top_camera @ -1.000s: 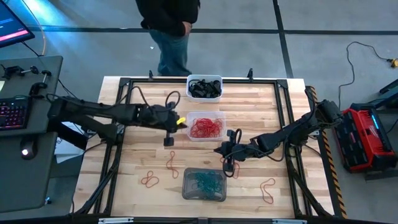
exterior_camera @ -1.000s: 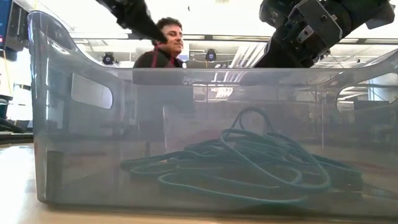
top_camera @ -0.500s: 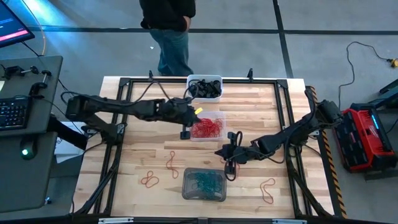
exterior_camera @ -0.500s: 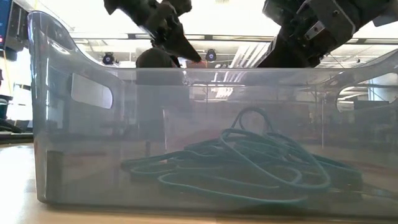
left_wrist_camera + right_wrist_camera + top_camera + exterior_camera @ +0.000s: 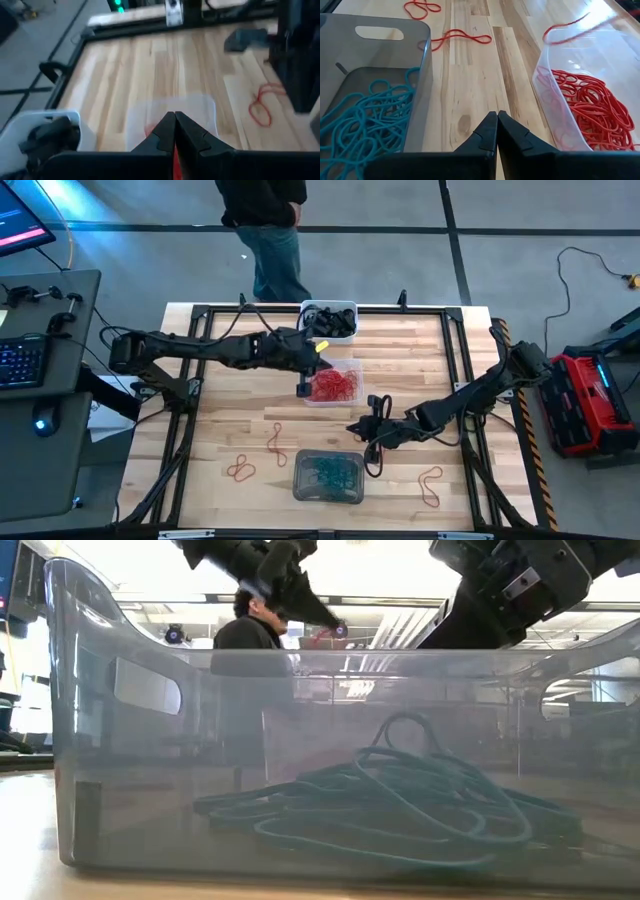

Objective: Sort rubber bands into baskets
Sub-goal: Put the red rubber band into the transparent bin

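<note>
Most bands are sorted—black ones in the opaque white tub (image 5: 328, 321), red in the clear tub (image 5: 331, 384), teal in the grey tub (image 5: 328, 477)—while four red rubber loops (image 5: 276, 442) lie on the wooden table (image 5: 230, 420), the left gripper (image 5: 304, 388) pressed together at the clear tub's edge, the right gripper (image 5: 371, 451) pressed together, empty.

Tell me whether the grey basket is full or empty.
Partly filled: the grey basket holds a loose tangle of teal rubber bands covering only its bottom.

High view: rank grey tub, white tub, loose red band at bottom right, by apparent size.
1. Grey tub
2. White tub, somewhat smaller in the picture, though arm and cables cover part of it
3. Loose red band, by far the smallest
</note>
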Available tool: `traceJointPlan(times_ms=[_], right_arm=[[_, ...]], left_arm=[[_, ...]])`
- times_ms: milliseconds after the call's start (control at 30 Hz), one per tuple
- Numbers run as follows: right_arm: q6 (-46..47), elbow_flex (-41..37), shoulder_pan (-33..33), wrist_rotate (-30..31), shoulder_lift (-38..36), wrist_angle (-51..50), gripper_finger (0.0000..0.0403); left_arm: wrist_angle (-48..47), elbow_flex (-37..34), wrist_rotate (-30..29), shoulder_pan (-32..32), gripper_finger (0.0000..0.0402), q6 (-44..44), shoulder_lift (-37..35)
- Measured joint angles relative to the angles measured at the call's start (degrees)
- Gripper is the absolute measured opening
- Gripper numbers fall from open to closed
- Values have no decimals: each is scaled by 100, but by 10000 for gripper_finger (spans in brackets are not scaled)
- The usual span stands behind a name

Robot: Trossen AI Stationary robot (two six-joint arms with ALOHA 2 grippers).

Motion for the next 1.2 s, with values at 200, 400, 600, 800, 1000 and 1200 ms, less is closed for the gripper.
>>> traceJointPlan(times_ms=[200,400,600,800,1000,1200], right_arm=[[9,1,0,-1,0,18,0],[1,0,0,-3,0,18,0],[12,0,0,-3,-2,13,0],[16,0,0,-6,-2,-21,0],[-1,-1,0,-12,-2,-130,0],[1,1,-1,-10,-2,-170,0]], left_arm=[[-33,144,136,-10,0,-6,22],[-78,145,129,45,0,-20,144],[-26,126,127,56,0,-67,709],[106,124,121,27,0,-114,1335],[104,124,203,24,1,-123,1586],[-127,124,234,-130,15,132,1433]])
